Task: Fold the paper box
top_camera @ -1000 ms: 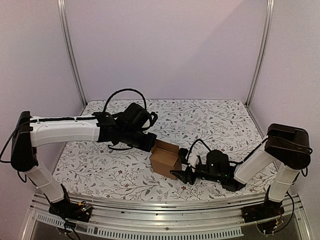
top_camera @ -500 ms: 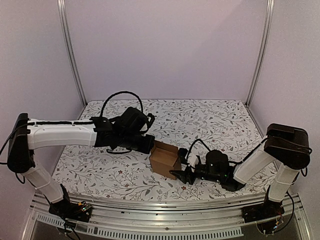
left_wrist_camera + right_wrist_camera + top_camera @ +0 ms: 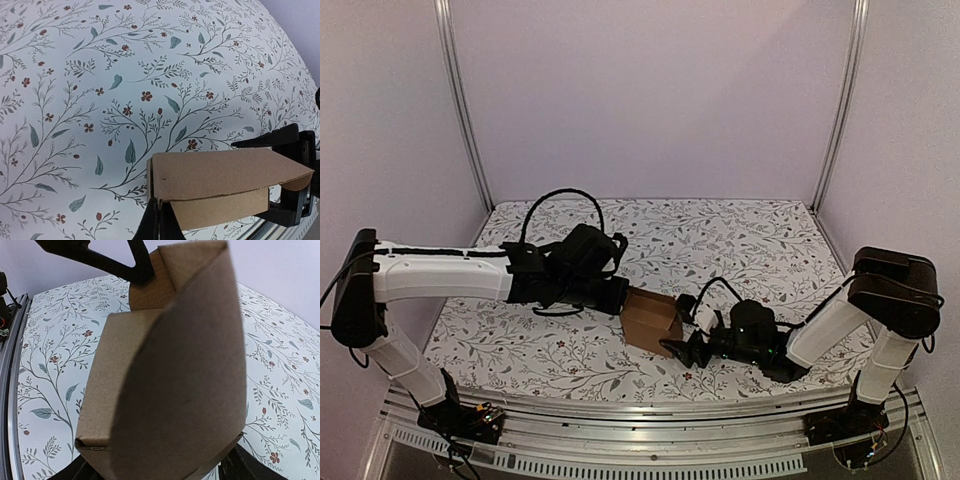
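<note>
The paper box (image 3: 648, 320) is a small brown carton on the floral table, between my two grippers. My left gripper (image 3: 623, 297) is shut, and its fingertips (image 3: 159, 216) press against the box (image 3: 215, 175) at its near left corner, where the top flap folds down. My right gripper (image 3: 678, 345) is open, with one jaw on each side of the box's opposite end; its black fingers (image 3: 280, 142) show past the cardboard. In the right wrist view the box (image 3: 165, 370) fills the frame and a curved flap bends over it, with the left gripper (image 3: 140, 270) beyond.
The floral tablecloth (image 3: 740, 240) reaches back to the pale walls and two metal corner posts (image 3: 465, 110). A metal rail (image 3: 650, 410) runs along the near edge, in front of the right gripper. The left arm (image 3: 440, 270) stretches across the left half of the table.
The left gripper moved down and toward the box, but the carton's shape looks almost unchanged. The right jaws widened slightly around the box's end.
</note>
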